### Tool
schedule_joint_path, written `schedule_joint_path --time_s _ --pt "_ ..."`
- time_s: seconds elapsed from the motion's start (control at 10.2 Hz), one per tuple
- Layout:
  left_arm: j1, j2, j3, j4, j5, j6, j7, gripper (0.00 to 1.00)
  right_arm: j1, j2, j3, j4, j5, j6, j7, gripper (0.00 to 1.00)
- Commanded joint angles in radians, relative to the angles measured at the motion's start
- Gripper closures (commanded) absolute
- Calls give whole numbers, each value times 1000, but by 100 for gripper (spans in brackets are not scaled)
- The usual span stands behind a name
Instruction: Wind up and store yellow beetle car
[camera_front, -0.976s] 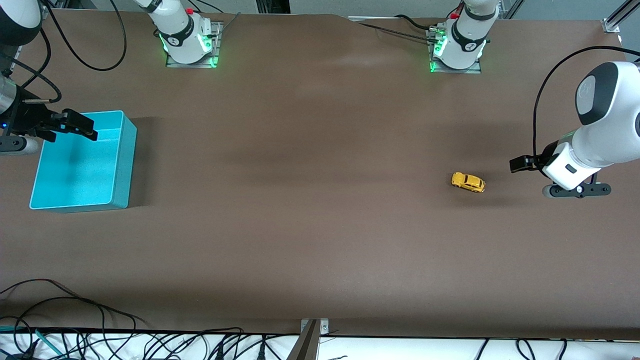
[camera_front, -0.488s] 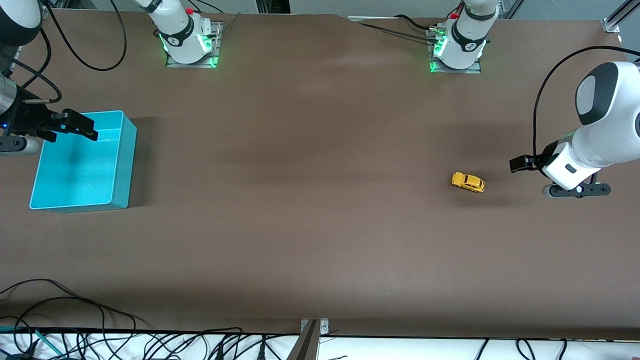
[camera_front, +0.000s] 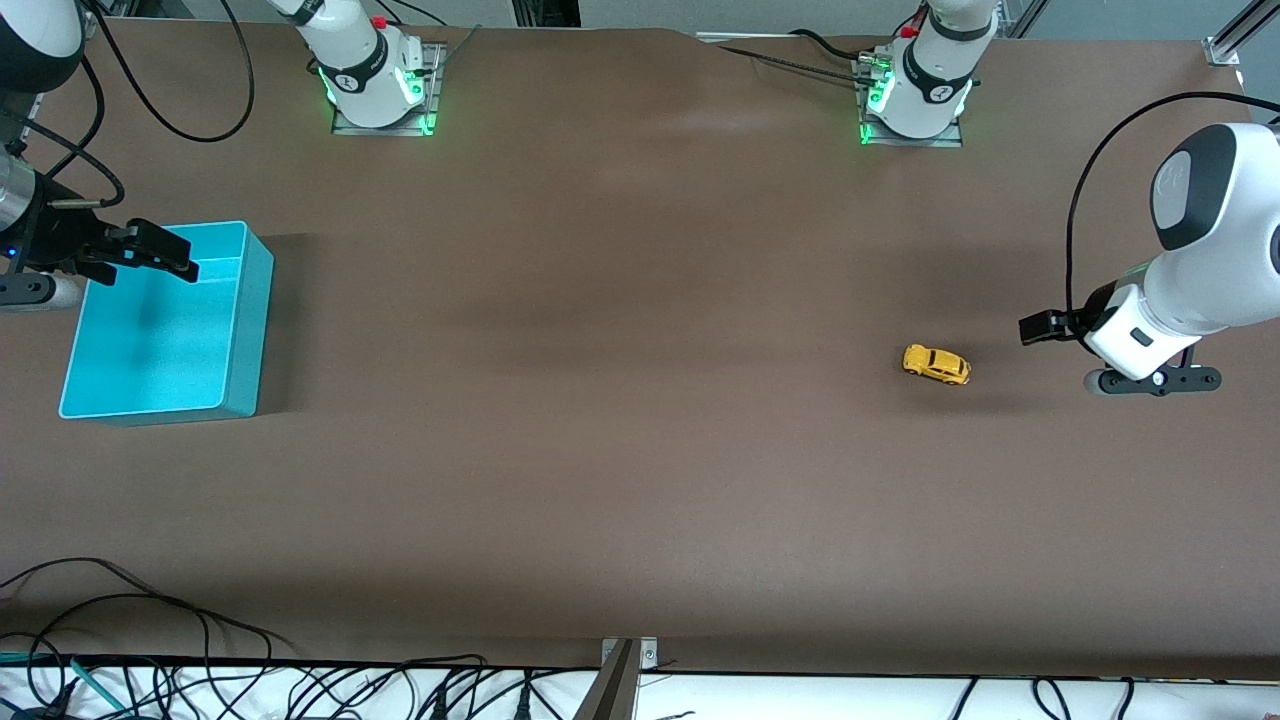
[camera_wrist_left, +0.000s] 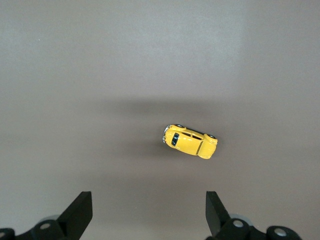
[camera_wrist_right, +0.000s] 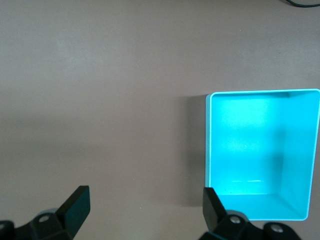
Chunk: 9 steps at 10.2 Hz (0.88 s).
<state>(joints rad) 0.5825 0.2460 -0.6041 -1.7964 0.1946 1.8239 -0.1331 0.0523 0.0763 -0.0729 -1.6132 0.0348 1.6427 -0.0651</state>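
Front view: the left arm's upper links run off the right edge of the frame, and its gripper (camera_front: 1040, 327) shows only as a dark tip at mid-right, above bare table just beside the yellow beetle car (camera_front: 937, 364); its spread is hard to judge here. The car sits on its wheels on the brown table (camera_front: 620, 400), well toward the left arm's end. At the left edge the right arm is cut off too, and its gripper (camera_front: 150, 252) hangs over the upper rim of the teal bin (camera_front: 240, 330), hiding part of that rim. Loose black cables (camera_front: 150, 620) lie along the bottom of the frame, and two lit arm bases stand along the top.

Left wrist view: only the two dark fingertips (camera_wrist_left: 80, 212) rise from the bottom edge, spread wide apart and released, with the car just right of centre on plain brown surface.

Right wrist view: the fingertips (camera_wrist_right: 75, 205) are likewise parted and hold nothing. The bin fills the lower right, its interior bare, one corner partly covered by a fingertip.
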Motion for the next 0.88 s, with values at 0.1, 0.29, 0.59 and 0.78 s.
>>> schedule_joint_path --time_s 0.1,0.29,0.59,0.78 --pt "-7 12 1 6 -15 -22 -109 0 -6 0 1 6 27 -1 -21 0" --pt "-7 21 3 0 -27 -22 -198 0 -6 0 1 6 27 -1 -21 0" --pt "-9 68 3 -8 -32 0 -524 0 -6 0 1 6 27 -1 -21 0" --pt "-9 78 3 -62 -27 84 -780 0 -6 0 1 6 27 -1 -21 0"
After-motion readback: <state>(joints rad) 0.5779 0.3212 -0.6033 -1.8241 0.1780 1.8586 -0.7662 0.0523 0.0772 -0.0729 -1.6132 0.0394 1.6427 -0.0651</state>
